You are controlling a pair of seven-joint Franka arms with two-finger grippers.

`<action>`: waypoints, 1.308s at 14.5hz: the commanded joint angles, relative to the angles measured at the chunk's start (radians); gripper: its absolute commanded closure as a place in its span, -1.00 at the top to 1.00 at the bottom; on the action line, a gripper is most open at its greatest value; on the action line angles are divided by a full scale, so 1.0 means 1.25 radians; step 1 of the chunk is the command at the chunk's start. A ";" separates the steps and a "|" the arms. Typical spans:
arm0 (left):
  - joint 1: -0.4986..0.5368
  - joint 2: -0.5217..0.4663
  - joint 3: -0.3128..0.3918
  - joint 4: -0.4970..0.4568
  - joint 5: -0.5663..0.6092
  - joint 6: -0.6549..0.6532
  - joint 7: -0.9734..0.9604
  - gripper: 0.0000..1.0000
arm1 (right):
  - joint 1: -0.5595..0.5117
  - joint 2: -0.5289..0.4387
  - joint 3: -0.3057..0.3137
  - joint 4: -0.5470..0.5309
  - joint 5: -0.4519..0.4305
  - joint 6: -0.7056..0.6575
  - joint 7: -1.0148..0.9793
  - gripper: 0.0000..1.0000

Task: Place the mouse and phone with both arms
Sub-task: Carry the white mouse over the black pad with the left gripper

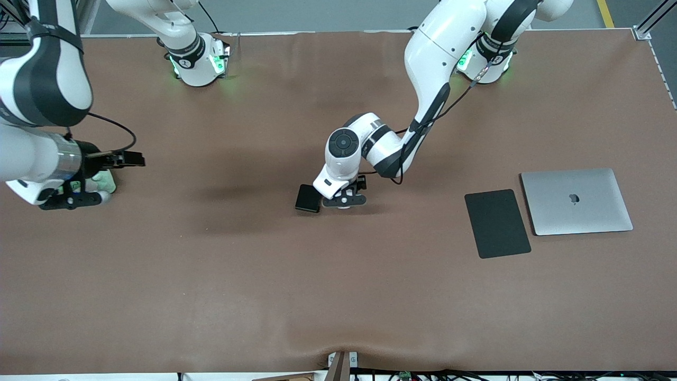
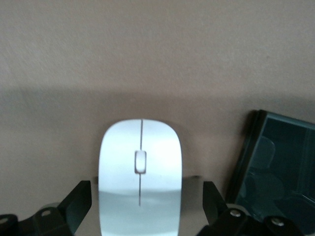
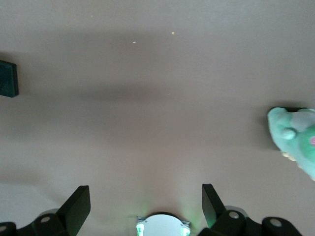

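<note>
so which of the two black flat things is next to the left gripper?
The phone, the small near-square slab beside the left gripper, mid-table. The larger black mat lies beside the laptop, toward the left arm's end.

one mouse [image 2: 140,177], one phone [image 1: 308,198] — one mat [image 1: 497,223], one laptop [image 1: 576,201], one plush toy [image 3: 296,138]

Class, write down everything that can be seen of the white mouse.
The mouse is a white oval with a smooth, glossy, plastic-looking top, a thin grey line down its middle and a small scroll wheel. It lies flat on the brown table, between the open fingers of the left pincer; contact cannot be judged. The black phone lies close beside it, apart from it.
</note>
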 commanded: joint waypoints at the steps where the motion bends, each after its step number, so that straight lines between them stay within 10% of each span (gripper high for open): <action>1: 0.000 0.003 0.006 0.007 0.029 -0.001 -0.016 1.00 | 0.024 -0.013 -0.004 -0.029 0.023 0.024 0.045 1.00; 7: -0.006 -0.001 0.006 0.006 0.030 -0.013 -0.037 0.82 | 0.038 -0.014 -0.003 -0.077 0.052 0.082 0.052 1.00; 12: 0.000 -0.013 0.006 0.014 0.029 -0.067 -0.036 -0.88 | 0.106 -0.010 -0.003 -0.093 0.052 0.138 0.150 1.00; 19: 0.141 -0.145 0.005 -0.005 0.043 -0.175 0.062 -1.00 | 0.193 0.006 -0.004 -0.128 0.052 0.225 0.254 1.00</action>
